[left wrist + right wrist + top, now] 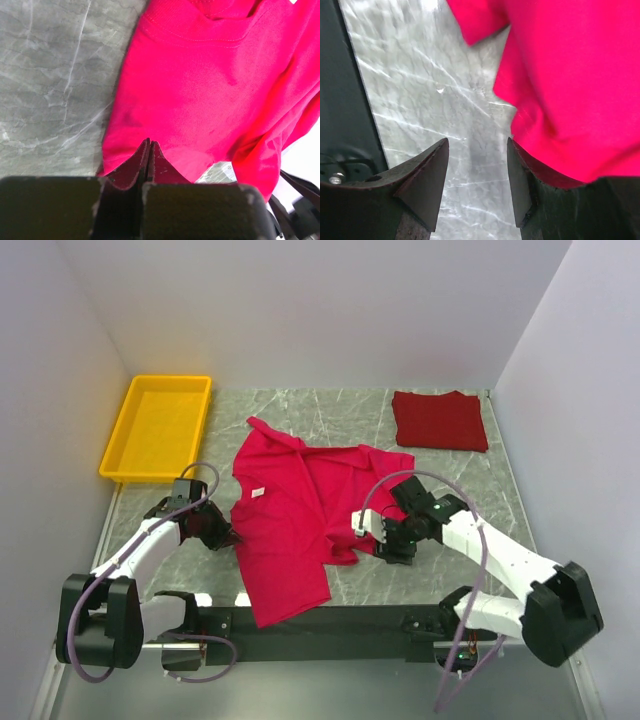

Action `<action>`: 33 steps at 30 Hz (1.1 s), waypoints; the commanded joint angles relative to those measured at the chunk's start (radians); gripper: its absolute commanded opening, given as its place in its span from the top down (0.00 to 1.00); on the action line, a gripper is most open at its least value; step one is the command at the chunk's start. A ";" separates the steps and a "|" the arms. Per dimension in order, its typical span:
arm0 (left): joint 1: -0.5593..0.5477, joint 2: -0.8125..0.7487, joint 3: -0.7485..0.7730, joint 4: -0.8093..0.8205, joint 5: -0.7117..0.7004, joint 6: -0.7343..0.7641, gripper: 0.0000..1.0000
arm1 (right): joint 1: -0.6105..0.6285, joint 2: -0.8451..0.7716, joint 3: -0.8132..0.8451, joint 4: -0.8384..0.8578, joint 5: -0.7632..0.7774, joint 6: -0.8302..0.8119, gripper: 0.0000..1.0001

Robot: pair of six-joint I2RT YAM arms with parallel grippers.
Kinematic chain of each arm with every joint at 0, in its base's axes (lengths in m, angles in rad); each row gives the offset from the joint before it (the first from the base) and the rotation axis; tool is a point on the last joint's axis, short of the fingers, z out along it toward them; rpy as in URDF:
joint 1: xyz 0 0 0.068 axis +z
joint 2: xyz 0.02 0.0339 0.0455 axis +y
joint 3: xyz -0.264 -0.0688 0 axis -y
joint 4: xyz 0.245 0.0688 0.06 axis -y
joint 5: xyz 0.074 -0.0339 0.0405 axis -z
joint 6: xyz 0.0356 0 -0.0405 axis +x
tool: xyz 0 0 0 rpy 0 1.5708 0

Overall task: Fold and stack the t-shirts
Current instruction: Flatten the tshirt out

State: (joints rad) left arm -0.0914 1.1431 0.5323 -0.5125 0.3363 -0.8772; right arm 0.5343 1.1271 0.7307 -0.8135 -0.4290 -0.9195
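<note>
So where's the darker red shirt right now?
In the top view, the maroon t-shirt lies folded at the far right corner of the table, beyond the spread crimson-pink t-shirt and across from the yellow tray at far left.

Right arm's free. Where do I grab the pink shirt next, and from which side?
Probably the pink shirt by its right edge, coming low from the right. That edge lies loose beside bare table, close by the open right gripper, so a finger can slide under.

A yellow plastic tray [160, 428] sits at the far left corner of the grey marble-patterned table [345, 415], close against the plain white walls [300, 310] that enclose three sides
</note>
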 commanded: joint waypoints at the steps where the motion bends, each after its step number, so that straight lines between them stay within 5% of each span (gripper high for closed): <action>1: -0.004 -0.020 0.003 0.022 0.021 0.015 0.99 | 0.001 0.074 -0.008 0.112 0.022 -0.102 0.43; 14: -0.004 -0.017 0.001 0.025 0.009 0.012 0.99 | 0.026 0.220 -0.060 0.324 0.231 -0.122 0.47; 20: -0.004 -0.014 0.000 0.029 0.006 0.011 0.99 | 0.039 0.278 -0.056 0.347 0.202 -0.073 0.57; 24: -0.004 -0.013 0.000 0.026 0.006 0.011 0.99 | 0.039 0.316 -0.044 0.356 0.170 -0.035 0.77; 27: -0.004 -0.014 0.006 0.014 0.006 0.014 0.99 | 0.032 0.266 -0.040 0.306 0.151 -0.033 0.94; 33: -0.004 -0.031 0.008 0.003 -0.002 0.009 0.99 | -0.091 -0.036 -0.031 -0.054 0.098 -0.342 1.00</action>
State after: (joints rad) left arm -0.0914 1.1393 0.5323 -0.5125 0.3405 -0.8772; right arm 0.5060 1.2572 0.6899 -0.6334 -0.2836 -1.0706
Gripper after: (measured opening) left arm 0.012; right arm 0.038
